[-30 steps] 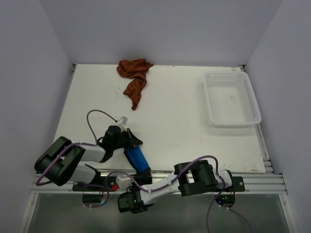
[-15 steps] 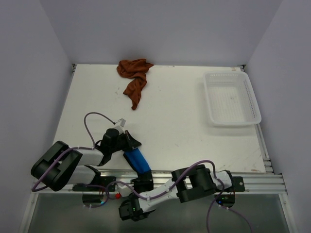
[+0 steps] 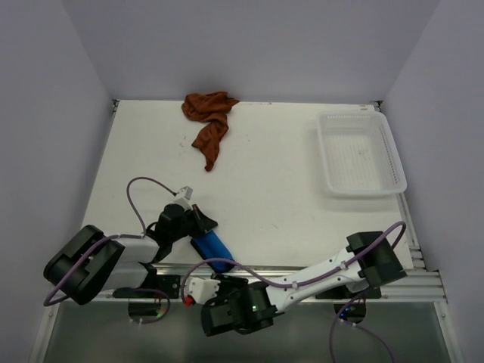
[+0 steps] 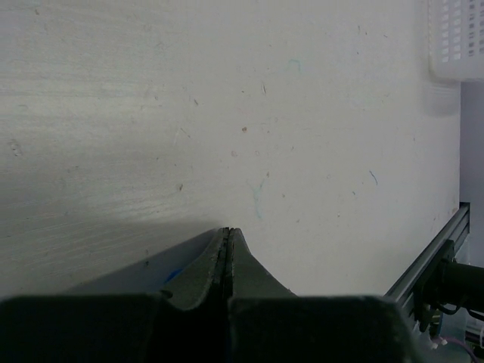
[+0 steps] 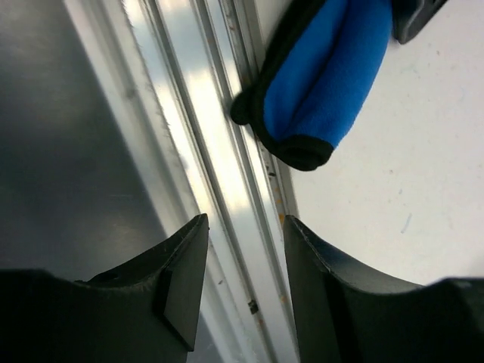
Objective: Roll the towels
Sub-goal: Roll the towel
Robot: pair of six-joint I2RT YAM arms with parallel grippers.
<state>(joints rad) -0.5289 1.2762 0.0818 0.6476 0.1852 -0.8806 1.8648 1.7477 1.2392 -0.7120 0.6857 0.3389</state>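
The bright blue towel (image 3: pixel 212 246) lies rolled into a short tube near the table's front edge, its near end reaching the metal rail. In the right wrist view the blue towel (image 5: pixel 325 76) shows a black hem. My left gripper (image 3: pixel 201 224) is shut, its tip against the roll's far end. In its wrist view the left gripper (image 4: pixel 228 231) holds nothing between its jaws. My right gripper (image 5: pixel 243 223) is open and empty above the rail, just short of the roll's near end. The rust-brown towel (image 3: pixel 210 125) lies crumpled and unrolled at the table's far edge.
A white mesh basket (image 3: pixel 360 153) sits at the back right, and its corner shows in the left wrist view as the basket (image 4: pixel 454 38). The aluminium rail (image 5: pixel 219 144) runs along the table's front edge under the right gripper. The right arm stretches along this rail from the right.
My right gripper has opened and drawn back from the blue towel's near end, its elbow swinging out to the right. The left gripper stayed shut at the roll's far end.
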